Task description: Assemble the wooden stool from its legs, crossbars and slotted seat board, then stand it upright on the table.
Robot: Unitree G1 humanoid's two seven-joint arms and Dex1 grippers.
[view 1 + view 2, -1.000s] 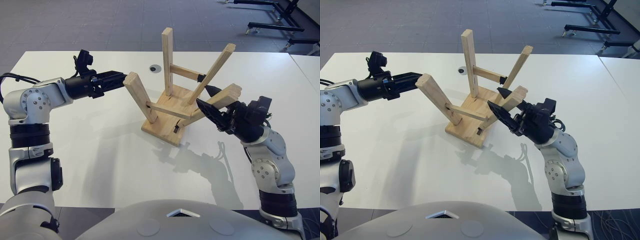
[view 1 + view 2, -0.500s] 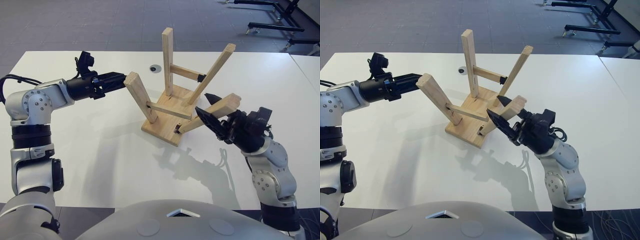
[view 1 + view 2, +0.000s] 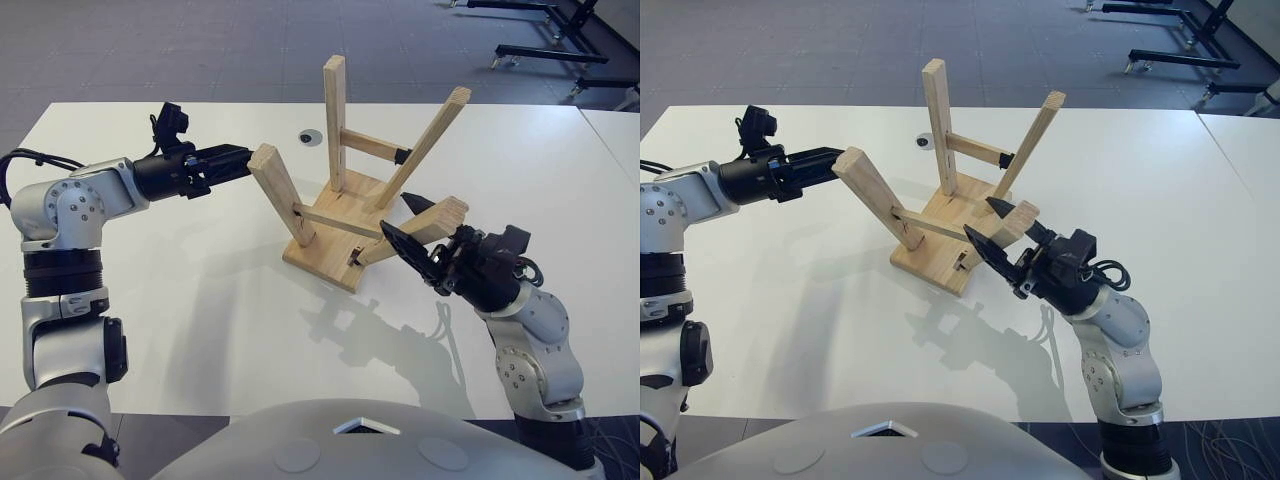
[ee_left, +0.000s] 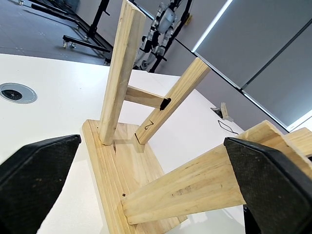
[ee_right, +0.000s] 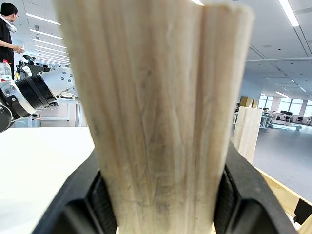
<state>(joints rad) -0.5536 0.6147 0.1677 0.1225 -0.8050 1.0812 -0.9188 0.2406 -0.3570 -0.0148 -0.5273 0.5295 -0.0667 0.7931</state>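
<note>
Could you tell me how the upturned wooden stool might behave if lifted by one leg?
Not stiff: the wooden stool is solid timber joined by crossbars, but the held leg is loose. Likely to swing or tip, since the right gripper grips only one leg near its end, far from the seat board. That slotted joint might come apart.

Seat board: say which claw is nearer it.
Right. The right claw grips the low leg near its free end; the left claw sits at the left leg's raised tip, farther off.
</note>
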